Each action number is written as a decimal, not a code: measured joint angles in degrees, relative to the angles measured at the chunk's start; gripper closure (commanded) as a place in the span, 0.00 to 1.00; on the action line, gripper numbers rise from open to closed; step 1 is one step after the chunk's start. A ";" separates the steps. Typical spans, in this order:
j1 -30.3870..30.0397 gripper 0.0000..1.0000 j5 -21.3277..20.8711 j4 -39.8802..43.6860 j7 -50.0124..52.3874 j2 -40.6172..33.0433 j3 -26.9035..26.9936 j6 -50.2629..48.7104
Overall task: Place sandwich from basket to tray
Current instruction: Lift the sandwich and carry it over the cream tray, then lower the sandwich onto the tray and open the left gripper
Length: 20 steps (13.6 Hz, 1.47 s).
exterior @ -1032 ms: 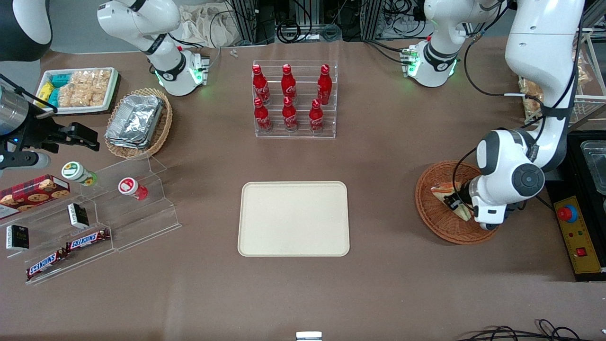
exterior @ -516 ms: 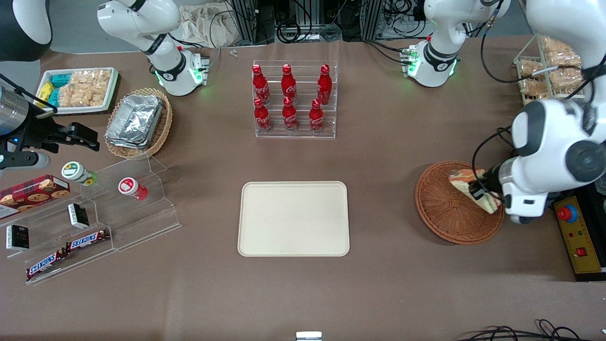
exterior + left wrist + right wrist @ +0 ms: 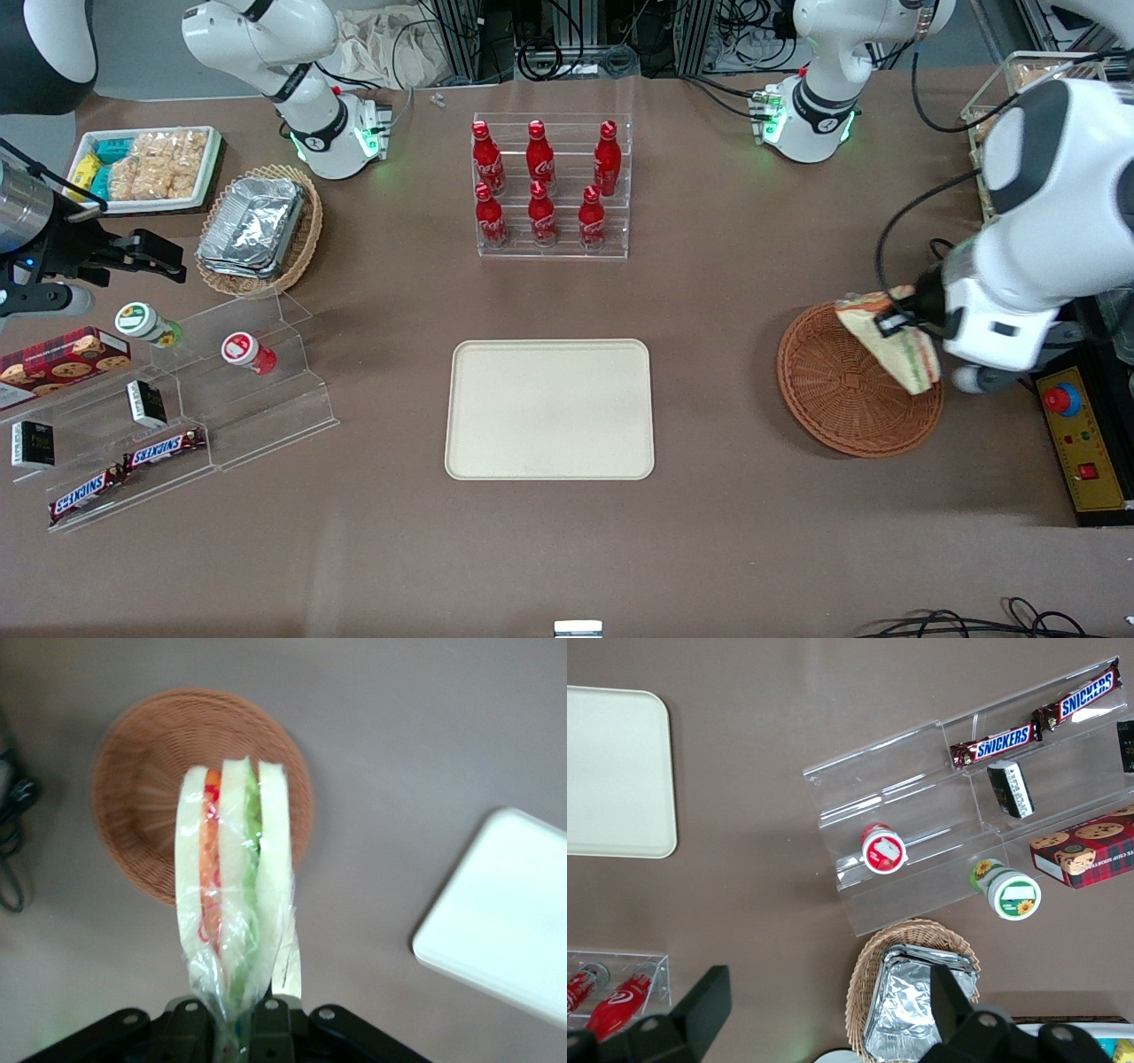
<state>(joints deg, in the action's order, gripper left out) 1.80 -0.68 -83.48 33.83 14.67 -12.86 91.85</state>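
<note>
tray (image 3: 549, 408): lower centre of the front view, flat on the table, nothing on it. In the wrist view two rounded corners of it show (image 3: 496, 921).
bottles (image 3: 540, 182): red ones in a clear rack, upper centre of front view, well above the tray in the frame. Not in the way, I judge.
basket (image 3: 842, 390): right of centre in front view, round, brown wicker. It looks empty now.
sandwich (image 3: 890, 341): just over the basket's upper right rim in front view, lifted clear of the weave. It is not resting on anything; it hangs from the claw.
sandwich axis: in front view the long edge slants from upper left down to lower right. In wrist view the wedge (image 3: 235, 895) points straight away from the claw, bread layers edge-on, w/ orange and green filling between.
gripper (image 3: 899, 321): at the right of front view, above the basket rim, pressed together on the wrapped sandwich at its narrow end. Same shows in wrist view (image 3: 237, 1020): the wrap is pinched between the black fingers.
key relation: the tray lies to the left of the gripper in the front frame and slightly lower, well apart, w/ bare table between.
next move (my guess): carry sideways toward the tray, keeping height so the hanging tip does not catch the basket rim.
risk: the hold is on a thin end, so the wedge may swing or slip in the wrap.
</note>
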 measured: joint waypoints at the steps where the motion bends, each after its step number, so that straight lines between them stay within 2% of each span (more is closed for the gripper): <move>1: 0.16 1.00 -0.01 0.06 -2.72 1.20 -2.97 1.99; 4: 3.55 1.00 -0.95 0.05 -5.88 6.74 -8.48 9.94; 9: 13.25 1.00 -6.19 0.23 -6.04 19.42 -8.80 24.56; 15: 15.61 1.00 -7.89 3.25 -6.45 30.80 -8.75 30.45; 16: 15.61 0.74 -7.98 3.96 -6.44 31.87 -8.69 30.75; 17: 15.60 0.19 -8.01 4.77 -6.35 32.80 -8.61 30.83; 18: 15.59 0.01 -8.01 5.42 -5.94 33.37 -8.57 30.84; 20: 15.60 0.01 -8.00 6.27 -3.98 33.66 -8.58 30.60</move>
<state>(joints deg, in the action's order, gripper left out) 17.40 -8.68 -77.20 29.85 48.32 -21.44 122.45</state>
